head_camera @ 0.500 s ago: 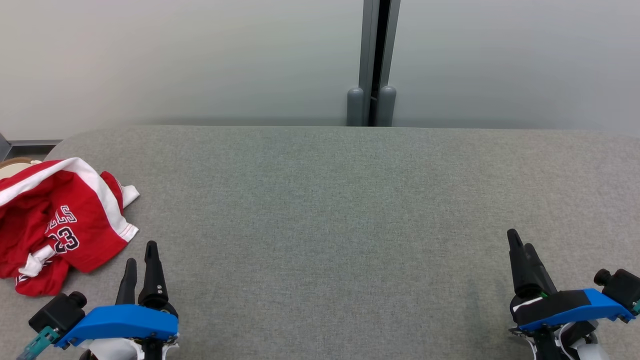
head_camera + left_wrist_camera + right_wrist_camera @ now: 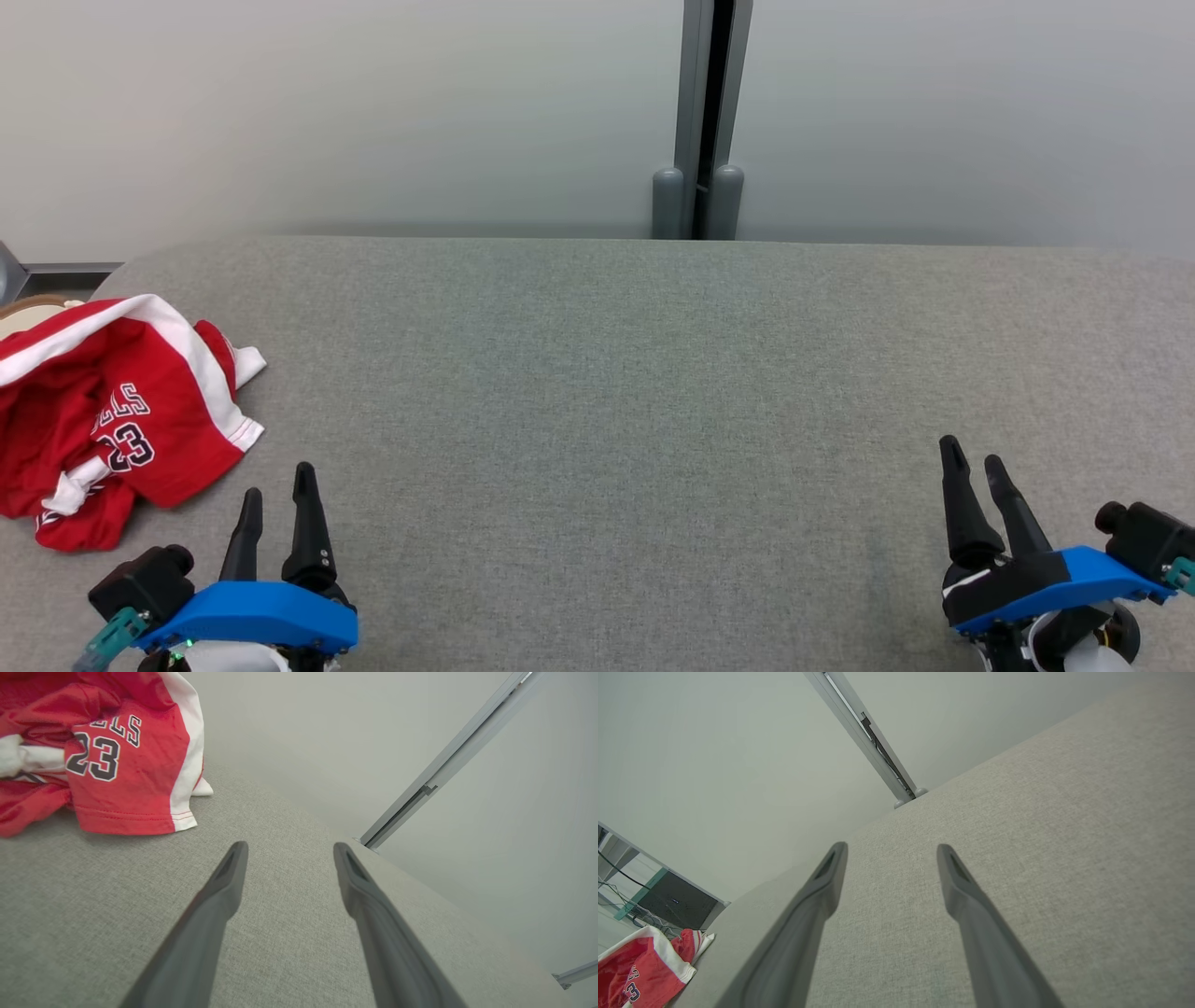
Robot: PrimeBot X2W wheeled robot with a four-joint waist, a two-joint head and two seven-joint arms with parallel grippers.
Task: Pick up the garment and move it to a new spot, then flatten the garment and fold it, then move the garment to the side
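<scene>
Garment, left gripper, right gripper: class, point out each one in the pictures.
garment [image 2: 173, 439], head view, red panel beside the number
left gripper [image 2: 277, 483], head view, midway between its fingertips
right gripper [image 2: 971, 452], head view, midway between its fingertips

The head view looks down from the near edge across the grey fabric-covered table [image 2: 597, 373] to the pale wall [image 2: 327, 112]. Both wrist views sit low over it, facing far, sharing the crumpled red-and-white jersey [image 2: 112, 411] at left.

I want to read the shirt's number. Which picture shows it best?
Left wrist view: the garment is close, its 23 large. Head view shows it smaller, far left; right wrist view, just a corner.
</scene>
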